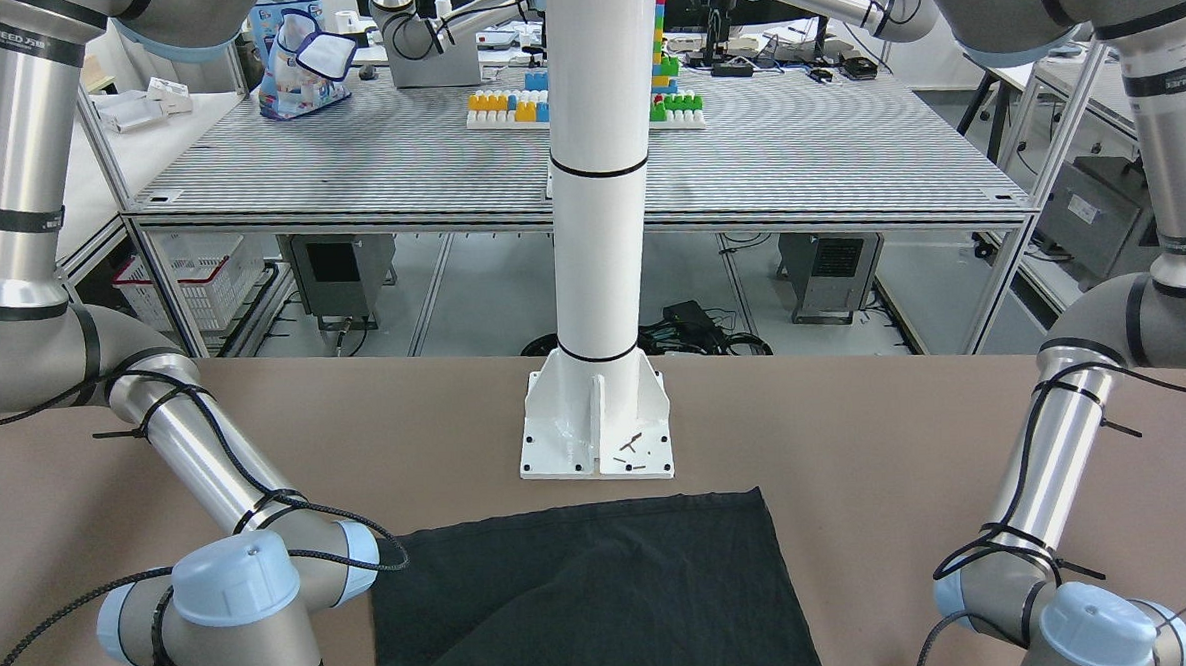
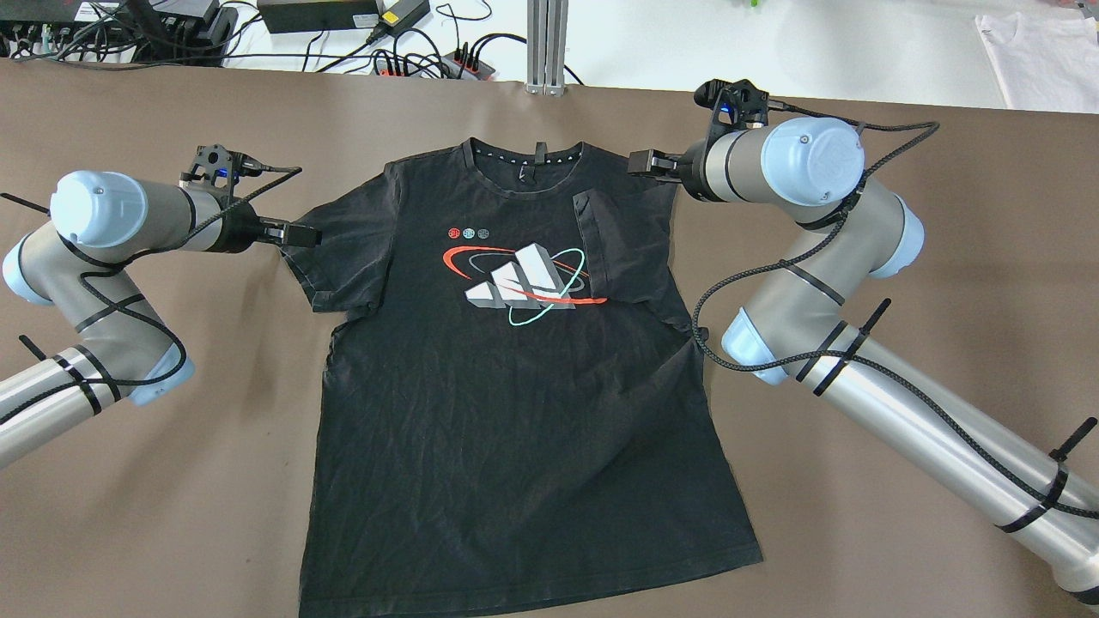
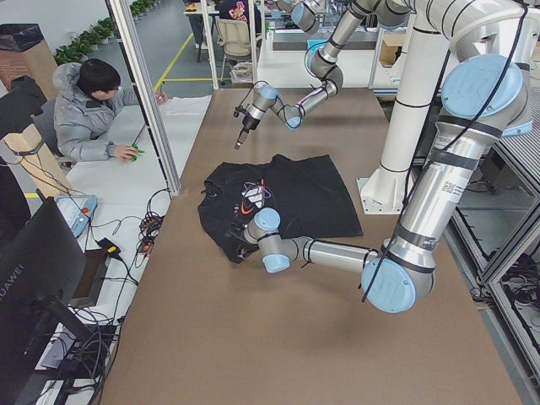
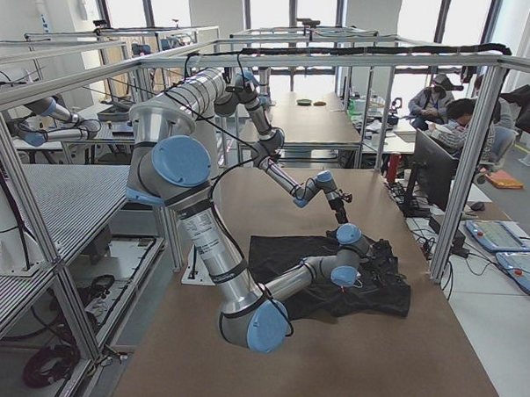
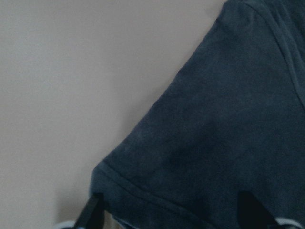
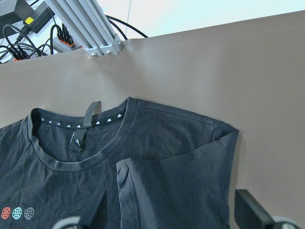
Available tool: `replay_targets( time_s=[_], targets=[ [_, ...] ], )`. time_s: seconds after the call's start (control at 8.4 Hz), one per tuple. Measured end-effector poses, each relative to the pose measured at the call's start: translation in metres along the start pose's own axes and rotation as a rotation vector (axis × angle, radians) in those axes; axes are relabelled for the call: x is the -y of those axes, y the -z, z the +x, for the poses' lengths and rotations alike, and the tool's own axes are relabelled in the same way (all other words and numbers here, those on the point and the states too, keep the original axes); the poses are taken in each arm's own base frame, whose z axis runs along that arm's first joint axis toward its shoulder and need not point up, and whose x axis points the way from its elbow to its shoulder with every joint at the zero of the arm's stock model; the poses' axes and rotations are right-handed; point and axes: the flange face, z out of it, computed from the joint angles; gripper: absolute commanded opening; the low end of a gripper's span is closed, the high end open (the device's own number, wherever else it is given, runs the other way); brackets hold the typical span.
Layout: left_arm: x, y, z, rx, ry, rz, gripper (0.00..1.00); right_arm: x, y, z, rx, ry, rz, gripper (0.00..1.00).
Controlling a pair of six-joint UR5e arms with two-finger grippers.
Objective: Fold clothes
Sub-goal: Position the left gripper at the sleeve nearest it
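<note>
The clothes are one black T-shirt with a red, white and teal chest print, lying face up and flat on the brown table. Its sleeve on my right side is folded inward over the chest. My left gripper is open and low at the other sleeve, whose hem lies between the spread fingers. My right gripper is open just beside the shoulder by the folded sleeve; its wrist view looks down on the collar and that fold.
A white pole on a base plate stands at the shirt's bottom hem on the robot's side. Cables and power strips run along the far edge. A white cloth lies beyond the table. A seated person works at a side desk.
</note>
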Motion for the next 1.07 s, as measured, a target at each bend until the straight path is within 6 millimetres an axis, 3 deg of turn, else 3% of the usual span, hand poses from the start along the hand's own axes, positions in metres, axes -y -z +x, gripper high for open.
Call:
replay_targets(
  time_s=[0.71,0.83,0.95,1.07],
  targets=[
    [0.012,0.004,-0.017,0.032,0.016,0.006,1.00,-0.003,0.012,0.002,0.014,-0.001,0.007,0.94],
    [0.012,0.001,-0.021,0.043,0.017,0.002,0.89,-0.004,0.012,0.003,0.013,0.000,0.007,0.94],
    [0.011,-0.003,-0.024,0.051,0.018,-0.003,0.42,-0.004,0.012,0.005,0.011,0.000,0.006,0.94],
    [0.011,-0.005,-0.025,0.054,0.019,-0.006,0.09,-0.005,0.012,0.008,0.008,0.000,0.005,0.94]
  ],
)
